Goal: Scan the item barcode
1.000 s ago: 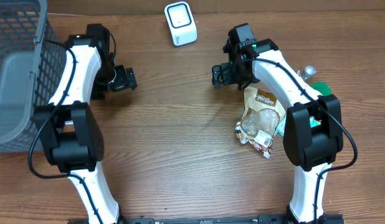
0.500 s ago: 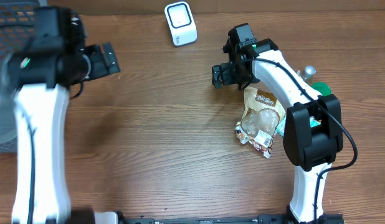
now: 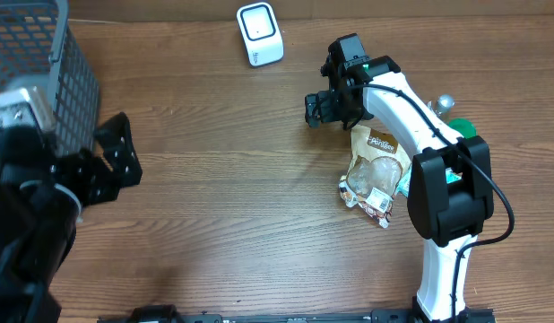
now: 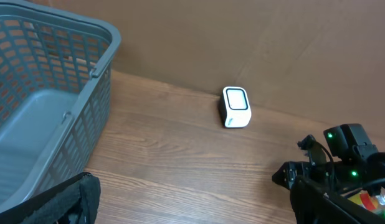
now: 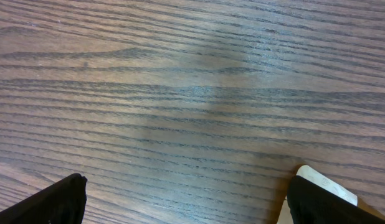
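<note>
Noting bag (image 3: 376,175) flat on tabletop (image 3: 241,206), edge tucked under right arm (image 3: 411,117). Scanner (image 3: 260,34) at far edge, well apart. Right hand (image 3: 317,108) between them, released, empty. Left hand (image 3: 108,169) released beside basket (image 3: 26,54), far left.
</note>
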Robot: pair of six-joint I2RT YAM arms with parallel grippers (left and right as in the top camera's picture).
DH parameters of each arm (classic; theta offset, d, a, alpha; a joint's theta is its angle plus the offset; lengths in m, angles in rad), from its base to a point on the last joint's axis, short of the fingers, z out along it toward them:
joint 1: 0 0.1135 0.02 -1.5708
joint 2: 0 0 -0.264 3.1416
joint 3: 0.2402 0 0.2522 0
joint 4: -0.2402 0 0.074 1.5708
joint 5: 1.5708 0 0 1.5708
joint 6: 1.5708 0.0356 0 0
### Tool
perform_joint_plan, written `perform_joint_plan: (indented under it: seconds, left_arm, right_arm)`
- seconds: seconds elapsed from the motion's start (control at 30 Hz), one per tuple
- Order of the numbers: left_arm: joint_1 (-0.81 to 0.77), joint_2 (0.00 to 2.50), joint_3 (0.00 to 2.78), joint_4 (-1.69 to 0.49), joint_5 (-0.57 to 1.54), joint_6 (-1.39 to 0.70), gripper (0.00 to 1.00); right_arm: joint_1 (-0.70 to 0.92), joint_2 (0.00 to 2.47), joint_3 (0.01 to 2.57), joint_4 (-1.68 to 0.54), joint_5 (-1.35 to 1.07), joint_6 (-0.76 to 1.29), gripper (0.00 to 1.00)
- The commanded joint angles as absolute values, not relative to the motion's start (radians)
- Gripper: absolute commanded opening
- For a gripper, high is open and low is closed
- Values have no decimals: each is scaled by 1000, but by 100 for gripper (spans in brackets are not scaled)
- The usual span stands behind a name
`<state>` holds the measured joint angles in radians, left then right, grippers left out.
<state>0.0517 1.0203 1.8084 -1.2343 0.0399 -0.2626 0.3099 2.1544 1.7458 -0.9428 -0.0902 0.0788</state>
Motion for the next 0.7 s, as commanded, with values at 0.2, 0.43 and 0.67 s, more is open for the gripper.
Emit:
perform_joint_plan:
  seconds: [0.2, 0.43, 0.67]
  left_arm:
    - [50, 958, 1742, -1276, 33, -270, 99]
    - [50, 846, 1463, -1277, 33, -270, 100]
    - [50, 723, 1145, -1274, 29, -269, 100]
  right_arm:
    - [313, 2153, 1768, -939, -95, 81, 100]
    - [313, 2154, 1768, -939, -95, 81, 100]
    - [313, 2153, 1768, -939, -95, 81, 100]
